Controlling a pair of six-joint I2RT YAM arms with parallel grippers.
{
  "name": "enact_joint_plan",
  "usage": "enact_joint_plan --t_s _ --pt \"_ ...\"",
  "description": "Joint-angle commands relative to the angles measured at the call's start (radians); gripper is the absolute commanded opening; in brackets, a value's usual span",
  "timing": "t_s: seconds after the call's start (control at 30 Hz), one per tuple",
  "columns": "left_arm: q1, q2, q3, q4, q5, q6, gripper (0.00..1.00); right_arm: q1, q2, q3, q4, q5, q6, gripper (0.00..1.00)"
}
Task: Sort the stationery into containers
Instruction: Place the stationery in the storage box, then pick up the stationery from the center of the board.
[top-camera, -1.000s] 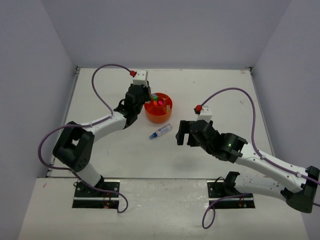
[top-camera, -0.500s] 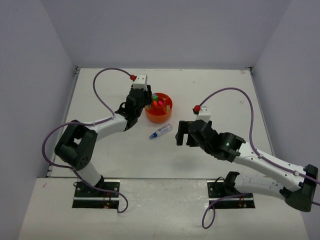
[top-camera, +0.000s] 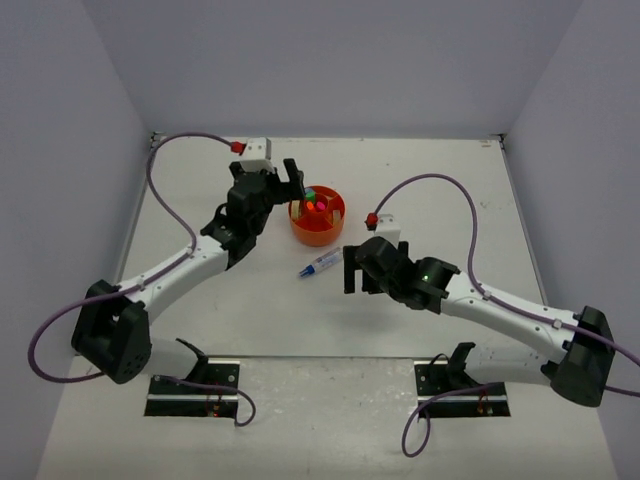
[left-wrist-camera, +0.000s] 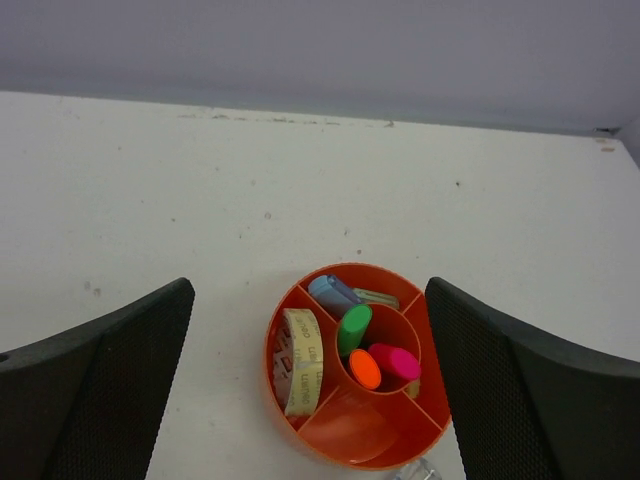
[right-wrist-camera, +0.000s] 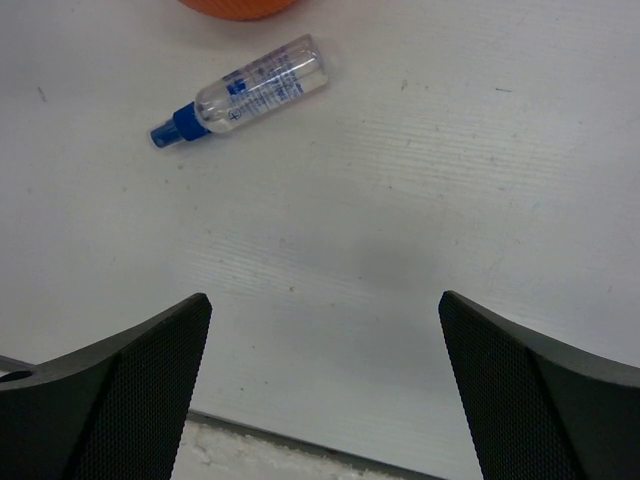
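Note:
The round orange container (left-wrist-camera: 352, 437) (top-camera: 318, 232) stands on the white table. Its centre cup holds three highlighters capped green (left-wrist-camera: 353, 328), orange (left-wrist-camera: 364, 369) and pink (left-wrist-camera: 396, 361). A tan printed band (left-wrist-camera: 303, 362) stands in the left ring compartment and a pale blue marker (left-wrist-camera: 333, 293) lies in the far one. My left gripper (left-wrist-camera: 308, 290) (top-camera: 293, 184) hangs open above the container's left side, holding nothing. The blue-tipped clear bottle (right-wrist-camera: 245, 92) (top-camera: 322, 263) lies on the table just in front of the container. My right gripper (right-wrist-camera: 325, 297) (top-camera: 351, 269) is open and empty, just right of the bottle.
The table's near edge (right-wrist-camera: 300, 445) shows low in the right wrist view. Side walls and a back wall enclose the table. The left arm's purple cable (top-camera: 170, 195) loops over the table's left side.
My left gripper has opened wide and drawn back to the left of the container. The right arm has slid left, closer to the bottle.

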Motion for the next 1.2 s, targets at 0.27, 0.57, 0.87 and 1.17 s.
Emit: enact_joint_plan --t_s 0.27,0.57,0.87,1.17 --pt "0.005 -0.535 -0.260 -0.294 0.189 -0.336 1.00 -0.213 0.137 -0.035 0.275 -0.266 -0.101 0.99" --pt "-0.191 -0.272 -0.301 -0.175 0.294 -0.198 1.00 -0.214 -0.028 -0.057 0.167 -0.163 -0.081 0.98" --pt "-0.334 -0.080 -0.246 -0.225 0.071 -0.108 0.96 -0.215 -0.245 -0.107 0.103 -0.174 -0.102 0.98" --pt "-0.333 0.056 -0.183 -0.199 0.020 0.007 0.86 -0.215 -0.291 -0.134 0.131 -0.193 -0.132 0.98"
